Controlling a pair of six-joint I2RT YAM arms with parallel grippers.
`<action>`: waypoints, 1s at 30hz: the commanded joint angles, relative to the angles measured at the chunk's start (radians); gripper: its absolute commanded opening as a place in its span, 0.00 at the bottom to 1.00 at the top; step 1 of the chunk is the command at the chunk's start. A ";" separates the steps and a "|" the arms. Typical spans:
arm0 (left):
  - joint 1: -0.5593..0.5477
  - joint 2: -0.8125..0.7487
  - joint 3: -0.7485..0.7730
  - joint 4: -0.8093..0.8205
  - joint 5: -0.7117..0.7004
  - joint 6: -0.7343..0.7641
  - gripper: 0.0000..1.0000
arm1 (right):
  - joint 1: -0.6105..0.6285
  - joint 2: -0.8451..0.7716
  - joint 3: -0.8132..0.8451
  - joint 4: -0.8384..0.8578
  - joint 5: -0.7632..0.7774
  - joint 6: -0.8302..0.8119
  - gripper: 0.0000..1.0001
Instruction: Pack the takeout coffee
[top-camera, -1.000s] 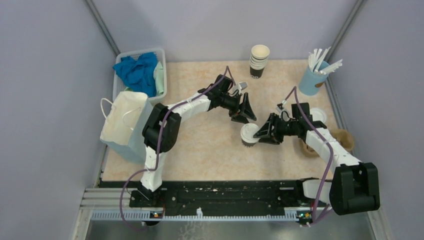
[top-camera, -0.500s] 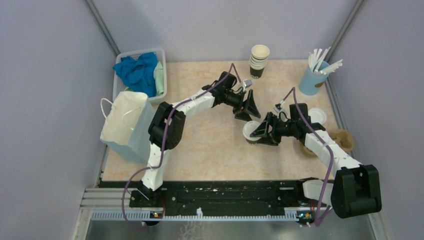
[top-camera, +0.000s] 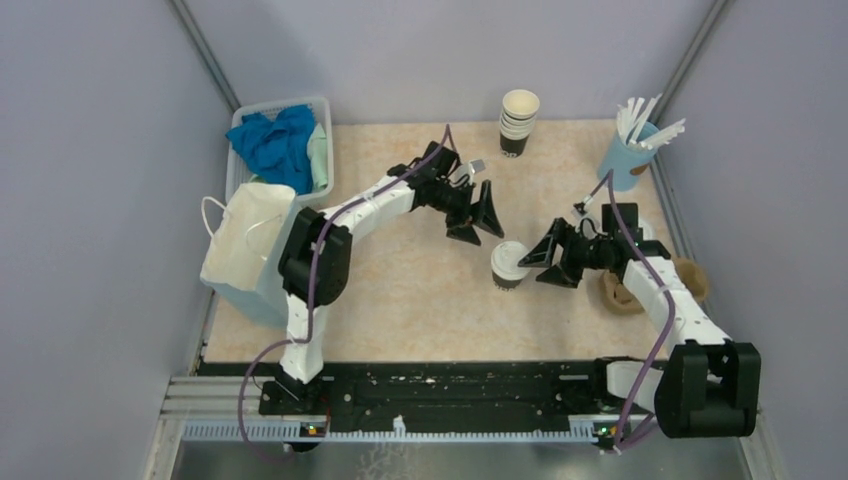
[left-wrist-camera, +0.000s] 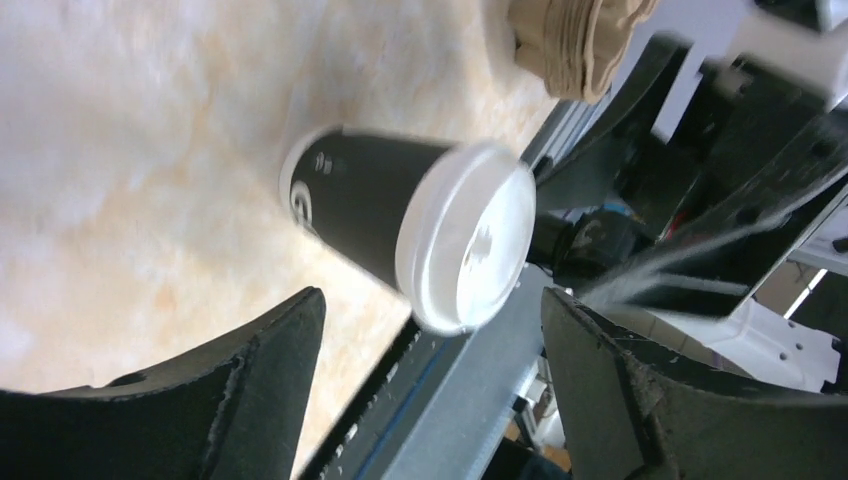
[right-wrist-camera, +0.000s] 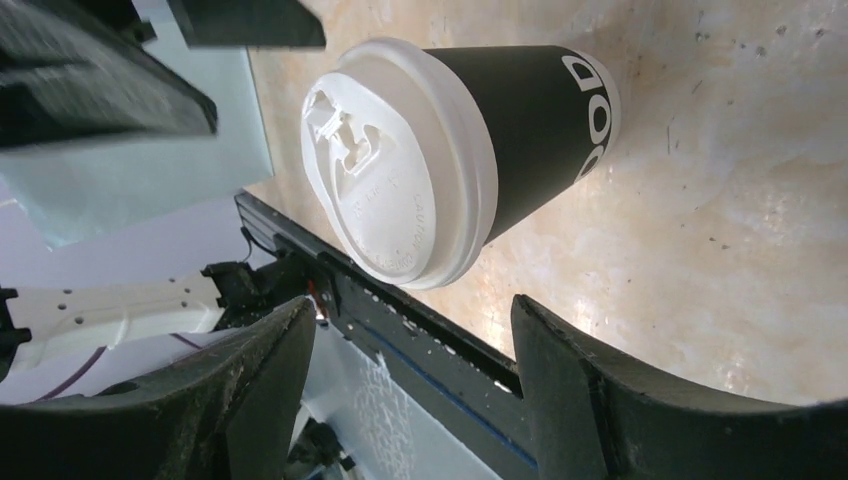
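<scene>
**Stock check: takeout coffee stands free between two open grippers**

Item 1. The takeout coffee: a dark cup with white lettering on its wall and a white sip lid seated on top. I see it upright on the table, a little right of centre. Nothing is touching it.

Item 2. The left gripper: it sits behind and to the left of the coffee and clear of it. On my left wrist feed both fingers frame the lower edge with a wide gap, and the cup stands beyond their tips. The jaws are spread and hold nothing.

Item 3. The right gripper: it is just beside the coffee on the cup's right, pointing at it. On my right wrist feed the lid faces the camera and the cup sits past the fingertips, not between them. The jaws are likewise apart and hold nothing.

Item 4. A white paper bag: it stands upright at the left edge of the table with its mouth up, well apart from the coffee.

Item 5. A pale basket: it sits behind the bag in the far left corner and holds blue cloth.

Item 6. A stack of lidless cups: it is at the far edge, centre.

Item 7. A blue holder: it is in the far right corner, with white sticks standing in it.

Item 8. A loose white lid: it lies at the right edge, partly hidden behind the right arm.

Item 9. Brown paper pieces: they lie beside the right forearm. I cannot tell what they are.
</scene>
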 joint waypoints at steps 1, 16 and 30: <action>0.002 -0.222 -0.204 0.025 -0.025 -0.056 0.82 | -0.050 0.042 0.092 0.007 -0.003 -0.060 0.71; -0.085 -0.259 -0.444 0.235 0.085 -0.203 0.51 | -0.086 0.336 0.210 0.205 -0.187 -0.074 0.51; -0.085 -0.162 -0.421 0.306 0.119 -0.247 0.41 | -0.085 0.348 0.159 0.255 -0.176 -0.086 0.45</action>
